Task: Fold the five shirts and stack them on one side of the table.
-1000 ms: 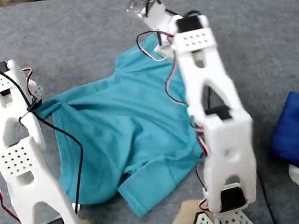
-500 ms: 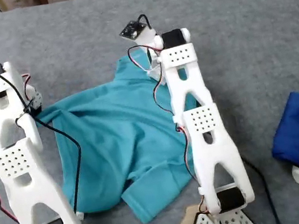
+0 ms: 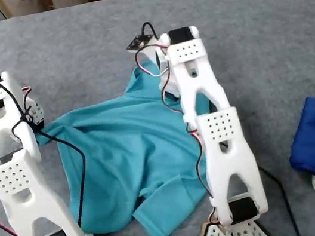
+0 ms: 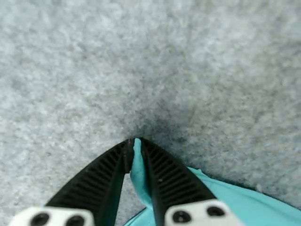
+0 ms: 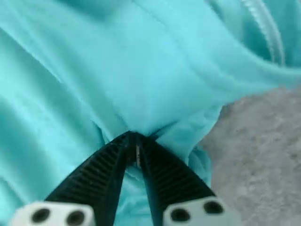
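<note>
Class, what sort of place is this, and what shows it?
Probably a robotics lab bench: white arms at a grey table, the left gripper and right gripper each pinching a teal shirt, other shirts piled aside.

From where I stand, the left arm (image 3: 16, 178) rises from its base at about 7 o'clock on the table. It stretches forward towards 10 o'clock, with the wrist tipped down at the far end. The left gripper (image 4: 136, 146) has its black ribbed fingers (image 4: 103, 179) pressed together on a thin fold of the teal shirt (image 4: 249, 209). The right arm (image 3: 216, 138) comes up from 6 o'clock and leans towards 12, nearly straight. The right gripper (image 5: 135, 146) points down, clamped tight on a pinch of the same shirt.
</note>
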You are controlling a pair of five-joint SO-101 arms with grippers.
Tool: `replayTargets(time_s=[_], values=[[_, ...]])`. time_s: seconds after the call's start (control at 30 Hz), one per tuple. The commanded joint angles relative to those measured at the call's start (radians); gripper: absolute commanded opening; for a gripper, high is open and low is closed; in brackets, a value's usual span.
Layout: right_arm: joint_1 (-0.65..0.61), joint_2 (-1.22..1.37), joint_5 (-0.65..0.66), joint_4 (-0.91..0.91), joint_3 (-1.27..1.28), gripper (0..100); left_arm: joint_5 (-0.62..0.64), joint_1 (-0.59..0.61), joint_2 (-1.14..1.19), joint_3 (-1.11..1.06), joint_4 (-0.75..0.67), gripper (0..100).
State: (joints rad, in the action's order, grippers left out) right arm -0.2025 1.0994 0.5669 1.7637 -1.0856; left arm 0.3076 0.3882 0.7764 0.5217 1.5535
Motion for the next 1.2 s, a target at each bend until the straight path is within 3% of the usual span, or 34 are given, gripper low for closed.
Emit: replayTargets(time_s=[0.0, 0.23, 0.43, 0.6, 0.87, 1.17], values=[[0.047, -0.182, 0.006, 0.005, 0.035, 0.5, 0.021, -0.031, -0.085, -0.009, -0.026, 2], [0.062, -0.242, 0.012, -0.087, -0.101, 2.0, 0.114, -0.018, -0.157, -0.018, -0.117, 2], [0.053, -0.216, 0.009, -0.247, -0.094, 21.0, 0.153, -0.020, -0.091, -0.018, -0.158, 2], [0.027, -0.111, 0.000, -0.394, -0.096, 19.1, 0.153, -0.021, -0.039, -0.018, -0.184, 2], [0.008, 0.044, -0.137, -0.635, -0.096, 19.2, 0.153, -0.021, -0.021, -0.018, -0.184, 2], [0.005, 0.097, -0.232, -0.669, -0.114, 22.9, 0.153, -0.023, -0.021, -0.018, -0.187, 2]])
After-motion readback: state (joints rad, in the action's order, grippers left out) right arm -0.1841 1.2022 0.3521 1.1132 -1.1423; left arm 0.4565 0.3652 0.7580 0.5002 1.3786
